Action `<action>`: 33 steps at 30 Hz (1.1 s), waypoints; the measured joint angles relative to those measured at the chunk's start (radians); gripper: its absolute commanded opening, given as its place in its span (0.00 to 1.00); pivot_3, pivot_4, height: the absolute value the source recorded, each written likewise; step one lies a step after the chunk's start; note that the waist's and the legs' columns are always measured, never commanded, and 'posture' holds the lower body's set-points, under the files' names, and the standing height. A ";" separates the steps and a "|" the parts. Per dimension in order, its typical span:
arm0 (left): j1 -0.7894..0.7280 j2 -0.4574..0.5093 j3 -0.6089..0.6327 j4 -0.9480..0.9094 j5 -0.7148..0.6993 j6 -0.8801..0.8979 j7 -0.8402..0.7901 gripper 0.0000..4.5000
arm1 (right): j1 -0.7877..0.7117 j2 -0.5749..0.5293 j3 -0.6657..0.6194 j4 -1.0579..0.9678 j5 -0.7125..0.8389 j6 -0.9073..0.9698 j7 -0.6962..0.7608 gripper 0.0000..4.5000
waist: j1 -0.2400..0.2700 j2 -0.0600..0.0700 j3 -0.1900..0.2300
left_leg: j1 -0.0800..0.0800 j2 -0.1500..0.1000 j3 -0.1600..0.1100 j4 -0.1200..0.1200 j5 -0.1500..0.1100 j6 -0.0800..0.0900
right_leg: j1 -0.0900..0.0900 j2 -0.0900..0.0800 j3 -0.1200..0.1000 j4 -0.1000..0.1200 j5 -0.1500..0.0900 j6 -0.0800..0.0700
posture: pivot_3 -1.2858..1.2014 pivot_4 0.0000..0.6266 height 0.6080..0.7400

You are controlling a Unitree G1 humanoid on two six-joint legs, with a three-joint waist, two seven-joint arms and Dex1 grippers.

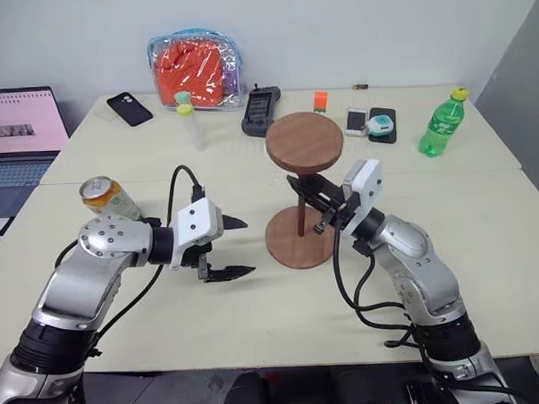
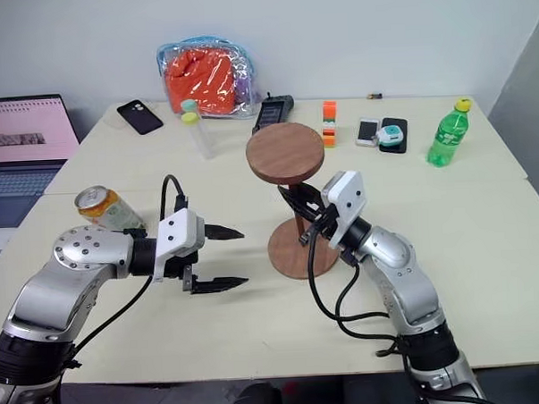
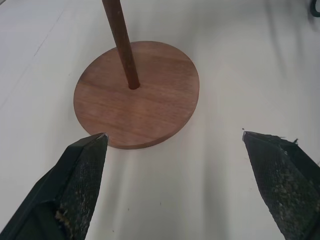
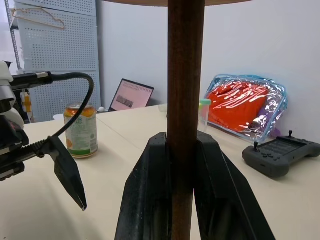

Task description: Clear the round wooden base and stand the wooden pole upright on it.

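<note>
The round wooden base (image 1: 294, 246) lies flat on the table, in front of me. The wooden pole (image 1: 301, 217) stands upright on it, with its fixed disc (image 1: 304, 142) at the top end. My right gripper (image 1: 303, 195) is shut on the rod about halfway up, reaching in from the right. In the right wrist view the pole (image 4: 185, 75) sits between the two fingers (image 4: 150, 195). My left gripper (image 1: 247, 248) hovers open just left of the base, pointing at it and touching nothing. The left wrist view shows the base (image 3: 150, 105) and rod foot (image 3: 125, 50) beyond the open fingertips (image 3: 82, 175).
A drink can (image 1: 108, 198) stands behind my left arm. At the back are a laptop (image 1: 20, 132), a red bag (image 1: 195, 69), a black controller (image 1: 261, 110), phones (image 1: 129, 108) and a capped tube (image 1: 192, 120). A green bottle (image 1: 442, 123) stands at the far right.
</note>
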 measured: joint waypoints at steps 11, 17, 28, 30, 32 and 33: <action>0.008 -0.001 0.000 -0.001 0.000 0.000 0.001 1.00 | -0.033 -0.011 -0.001 0.015 0.001 0.076 -0.031 0.05 | 0.013 -0.001 -0.007 | 0.002 0.000 0.001 -0.003 0.000 0.000 | 0.000 -0.001 0.001 -0.002 0.000 0.000 | 0.52 0.24 1.00; 0.014 -0.003 0.000 -0.001 0.000 -0.001 0.002 1.00 | -0.030 -0.022 0.002 0.016 0.001 0.082 -0.042 0.05 | 0.015 -0.003 -0.013 | 0.002 0.000 0.001 -0.005 0.000 0.000 | 0.001 -0.001 0.000 -0.004 0.000 0.000 | 0.52 0.24 1.00; 0.029 -0.012 0.001 0.023 0.002 -0.038 -0.001 1.00 | 0.088 -0.073 0.035 0.079 -0.032 0.184 -0.046 0.46 | 0.014 0.002 -0.005 | -0.004 -0.001 0.003 -0.008 0.000 0.000 | -0.005 -0.002 0.003 -0.007 0.000 0.000 | 0.52 0.24 1.00; 0.027 -0.015 0.001 0.031 0.003 -0.048 -0.001 1.00 | 0.083 -0.081 0.045 0.044 -0.032 0.198 -0.029 0.57 | 0.008 0.004 -0.003 | -0.012 0.000 0.003 -0.007 0.000 0.000 | -0.015 -0.002 0.003 -0.005 0.000 0.000 | 0.52 0.24 1.00; 0.025 -0.021 0.000 0.031 0.003 -0.051 -0.001 1.00 | 0.075 -0.092 0.048 -0.011 -0.030 0.204 -0.016 0.69 | 0.002 0.004 -0.003 | -0.017 0.001 0.002 -0.007 0.000 -0.001 | -0.020 -0.002 0.002 -0.005 0.000 0.000 | 0.52 0.24 1.00; 0.025 -0.021 0.001 0.031 0.003 -0.052 -0.001 1.00 | 0.075 -0.096 0.050 -0.029 -0.030 0.209 -0.011 0.74 | 0.002 0.004 -0.003 | -0.017 0.001 0.002 -0.008 0.000 -0.001 | -0.019 -0.003 0.001 -0.006 0.000 0.000 | 0.52 0.24 1.00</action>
